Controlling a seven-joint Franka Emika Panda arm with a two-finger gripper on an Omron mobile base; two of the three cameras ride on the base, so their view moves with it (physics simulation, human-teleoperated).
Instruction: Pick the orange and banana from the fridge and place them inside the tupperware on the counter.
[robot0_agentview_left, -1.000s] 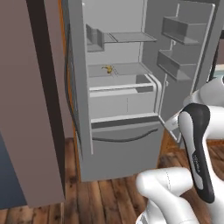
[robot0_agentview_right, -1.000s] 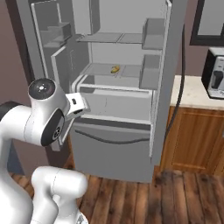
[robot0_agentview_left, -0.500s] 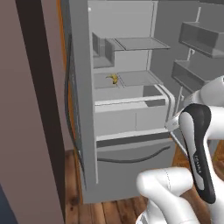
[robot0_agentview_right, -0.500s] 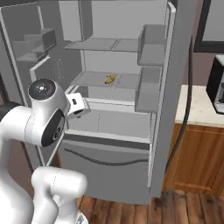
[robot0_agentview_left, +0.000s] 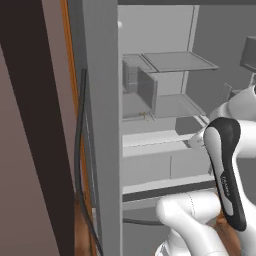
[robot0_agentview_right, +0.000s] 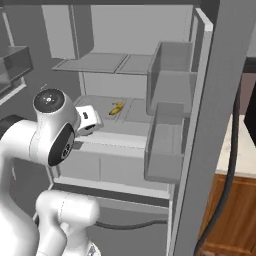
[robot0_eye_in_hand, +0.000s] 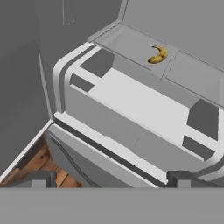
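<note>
Banana on the fridge shelf — your claw is empty.
You see the gripper (robot0_eye_in_hand: 109, 178) spread wide before the fridge (robot0_agentview_right: 165, 125); the banana (robot0_eye_in_hand: 158, 55) lies on the shelf beyond the drawers.

Yellow banana (robot0_eye_in_hand: 158, 55), seemingly brown-tipped; grey fridge (robot0_agentview_right: 165, 75)

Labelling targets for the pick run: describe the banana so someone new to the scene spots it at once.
Start at the open grey fridge and find the pale shelf just above the clear drawers. The banana lies flat on that shelf, toward the back, apart from everything else. It is small, curved and yellow with brownish ends, the one spot of colour among grey fittings.
</note>
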